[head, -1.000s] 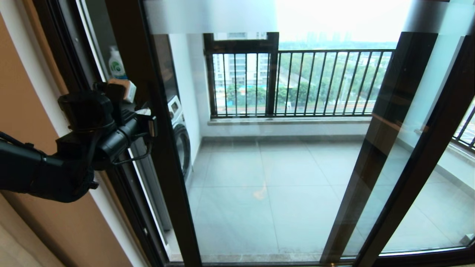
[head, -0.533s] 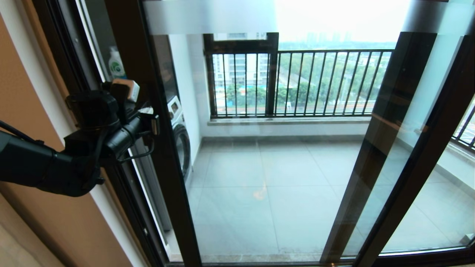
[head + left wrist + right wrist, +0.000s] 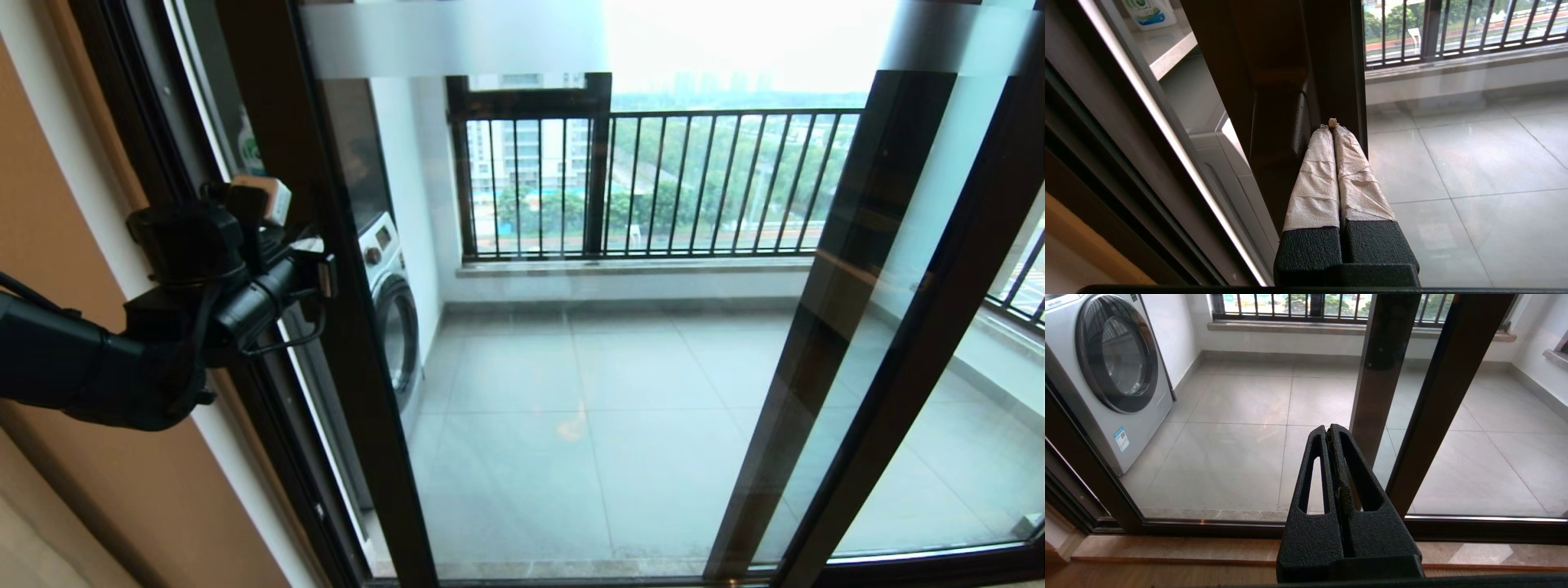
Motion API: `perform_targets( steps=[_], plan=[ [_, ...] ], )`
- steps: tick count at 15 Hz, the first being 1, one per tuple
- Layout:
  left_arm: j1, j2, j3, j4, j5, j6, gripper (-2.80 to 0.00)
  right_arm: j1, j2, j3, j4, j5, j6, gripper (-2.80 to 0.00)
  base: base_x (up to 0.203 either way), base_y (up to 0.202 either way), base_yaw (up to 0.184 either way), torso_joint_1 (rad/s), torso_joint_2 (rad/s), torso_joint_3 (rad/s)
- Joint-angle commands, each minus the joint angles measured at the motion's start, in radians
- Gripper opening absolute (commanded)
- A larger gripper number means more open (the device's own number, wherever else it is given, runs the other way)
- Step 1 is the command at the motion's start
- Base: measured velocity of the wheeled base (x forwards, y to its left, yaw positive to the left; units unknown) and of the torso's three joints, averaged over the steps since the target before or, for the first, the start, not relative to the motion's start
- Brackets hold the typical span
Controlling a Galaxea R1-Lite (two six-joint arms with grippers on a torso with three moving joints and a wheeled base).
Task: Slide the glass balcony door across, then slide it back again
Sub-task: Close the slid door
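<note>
The left tool (image 3: 1333,124) has its two paper-wrapped fingers (image 3: 1314,175) pressed flat together, nothing between them. In the left wrist view their tips lie against the dark bar handle (image 3: 1278,134) on the edge stile of the glass balcony door (image 3: 571,367); whether they press on it or merely touch cannot be made out. In the head view the left tool (image 3: 322,273) sits at the door's left stile, and the fingertips themselves are hidden behind the black wrist and its cable.

The right tool (image 3: 1329,430) shows only in its own wrist view, its black slotted fingers shut on nothing, held low before the glass and pointing at the balcony floor (image 3: 1241,416). The right arm is out of the head view.

The door stands across most of the opening, its left stile near the outer frame (image 3: 155,163) with a narrow gap between them. Its frosted top band (image 3: 457,37) is cut off by the upper edge of the view, and no characters can be read on it. On the right, its far stile overlaps a second dark-framed glass panel (image 3: 963,367).

Through the gap and the glass stands a washing machine (image 3: 392,318), partly hidden by the stile. A white bottle with a green label (image 3: 1149,12) sits on a pale ledge (image 3: 1167,49) above it, cut off at the top. Beyond is a black railing (image 3: 694,180) with trees and buildings hazy behind it.
</note>
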Motion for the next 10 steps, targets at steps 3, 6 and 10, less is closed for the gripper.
perform_targets(
  steps=[3, 6, 10],
  plan=[
    [0.022, 0.006, 0.004, -0.006, 0.006, 0.001, -2.80, -0.001, 0.001, 0.000, 0.000, 0.000, -0.001, -2.80, 0.000, 0.000, 0.000, 0.000, 0.00, 0.000],
    [0.059, 0.011, 0.017, -0.006, 0.005, -0.001, -2.80, -0.001, 0.001, 0.001, 0.000, 0.000, -0.001, -2.80, 0.000, 0.000, 0.000, 0.000, 0.00, 0.000],
    [0.101, 0.007, 0.020, -0.006, -0.025, -0.002, -2.80, 0.001, 0.001, 0.000, 0.000, 0.000, -0.001, -2.80, 0.000, 0.000, 0.000, 0.000, 0.00, 0.000]
  ],
)
